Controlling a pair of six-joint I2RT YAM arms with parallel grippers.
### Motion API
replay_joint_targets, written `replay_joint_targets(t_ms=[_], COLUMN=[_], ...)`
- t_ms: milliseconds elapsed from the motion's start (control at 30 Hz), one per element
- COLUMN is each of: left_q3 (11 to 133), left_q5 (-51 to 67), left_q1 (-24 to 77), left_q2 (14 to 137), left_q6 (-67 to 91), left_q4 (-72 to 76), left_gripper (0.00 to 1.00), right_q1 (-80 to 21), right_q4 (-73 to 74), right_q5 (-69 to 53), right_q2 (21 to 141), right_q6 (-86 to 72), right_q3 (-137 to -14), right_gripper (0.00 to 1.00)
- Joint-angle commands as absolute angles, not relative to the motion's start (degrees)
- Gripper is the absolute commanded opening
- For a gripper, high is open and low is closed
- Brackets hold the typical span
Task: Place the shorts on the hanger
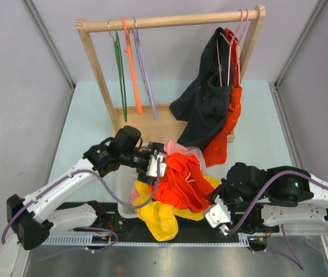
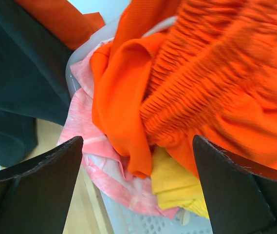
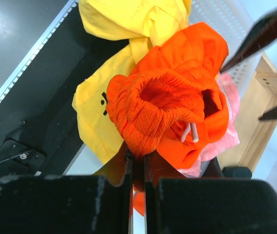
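Right wrist view shows my right fingers [image 3: 138, 162] pinched narrow on a bunched fold of the elastic waistband of the bright orange fabric shorts [image 3: 170, 105], whose white drawstring [image 3: 189, 131] hangs just past the grip. My left fingers [image 1: 157, 165] stand wide over the same pile and hold nothing. The shorts lie heaped on a yellow garment [image 1: 159, 218] and a pink cloth [image 1: 182, 149] in a white mesh basket [image 2: 128, 219] by the middle of the near edge of the counter [image 1: 256, 115]. The thin orange plastic hanger [image 1: 132, 63] hangs on the wooden rail [image 1: 169, 22] at the far edge, toward the left corner, well apart from the shorts. I judge the step in hand to be getting a second hold. My left fingers should close on the waistband alone, away from my right grip, so I can spread it flat. I must catch only orange fabric, not the pink or yellow beneath, and lift both sides evenly.
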State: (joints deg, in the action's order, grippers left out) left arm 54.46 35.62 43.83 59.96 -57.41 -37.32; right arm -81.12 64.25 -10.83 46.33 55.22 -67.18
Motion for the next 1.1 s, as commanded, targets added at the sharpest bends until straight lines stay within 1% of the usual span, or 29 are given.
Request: replay_joint_targets(t_ms=[0, 133, 167, 300, 400, 433, 467, 500, 533, 567, 600, 633, 700, 767, 867, 900, 1000, 1033, 1067], left_q3=[59.84, 62.58, 62.67, 60.39, 59.59, 59.76, 60.2, 61.95, 63.09, 64.24, 66.25, 66.97, 68.37, 68.55, 71.18, 72.93, 76.53, 77.6, 78.65], left_q5=[38.75, 40.78, 40.26, 38.85, 36.75, 36.04, 35.6, 35.07, 34.81, 34.37, 34.19, 35.23, 36.47, 34.28, 34.89, 34.81, 34.72, 34.72, 34.11], left_q1=[44.03, 45.34, 45.7, 46.58, 46.85, 46.93, 46.93, 46.93, 46.85, 46.58, 46.23, 44.49, 42.46, 40.52, 37.19, 35.96, 34.11, 33.06, 32.7], left_q2=[65.56, 69.86, 71.53, 74.09, 75.75, 76.28, 76.64, 77.16, 77.08, 76.82, 76.03, 73.5, 69.63, 63.5, 57.77, 56.79, 53.8, 53.35, 53.0], left_q6=[-55.28, -58.87, -60.45, -66.52, -67.24, -65.76, -64.96, -64.08, -61.64, -60.39, -58.9, -55.93, -54.33, -51.77, -51.15, -51.15, -50.8, -50.37, -50.1], left_q4=[-33.92, -36.2, -37.34, -41.65, -42.45, -42.28, -42.45, -42.71, -43.06, -43.76, -43.6, -42.98, -42.2, -40.61, -42.44, -44.71, -47.45, -48.94, -49.74], left_gripper=[0.97, 0.91, 0.88, 0.81, 0.7, 0.64, 0.49, 0.39, 0.18, 0.06, 0.01, 0.0, 0.0, 0.0, 0.0, 0.0, 0.0, 0.0, 0.0], right_q1=[-82.62, -82.62, -82.62, -81.74, -80.77, -80.6, -80.33, -79.98, -79.81, -79.54, -79.11, -78.67, -77.27, -75.86, -71.56, -67.37, -59.62, -54.02, -51.27], right_q4=[63.81, 63.19, 63.19, 62.32, 61.7, 61.35, 60.83, 60.12, 58.46, 57.66, 56.87, 55.3, 53.62, 49.93, 44.93, 42.91, 40.44, 39.12, 38.76], right_q5=[-10.73, -8.89, -8.44, -6.33, -5.89, -5.37, -4.67, -3.88, -1.95, -0.8, -0.1, 2.87, 5.0, 9.65, 13.79, 12.93, 9.07, 5.75, 3.97], right_q2=[46.76, 46.76, 46.76, 46.41, 46.23, 46.06, 45.97, 45.88, 45.62, 45.35, 45.18, 44.91, 43.77, 42.81, 42.63, 42.89, 43.68, 43.86, 44.12], right_q6=[56.69, 54.94, 54.58, 53.44, 53.26, 53.44, 53.44, 52.74, 52.47, 52.04, 51.25, 51.07, 50.8, 51.24, 54.22, 54.92, 58.09, 58.79, 59.84], right_q3=[-66.89, -66.53, -66.62, -66.71, -66.71, -66.53, -66.36, -66.18, -65.4, -64.96, -64.6, -64.25, -63.11, -61.8, -61.35, -61.78, -63.54, -63.98, -64.77], right_gripper=[0.0, 0.0, 0.0, 0.0, 0.0, 0.0, 0.0, 0.0, 0.0, 0.0, 0.0, 0.0, 0.0, 0.0, 0.0, 0.0, 0.0, 0.0, 0.0])
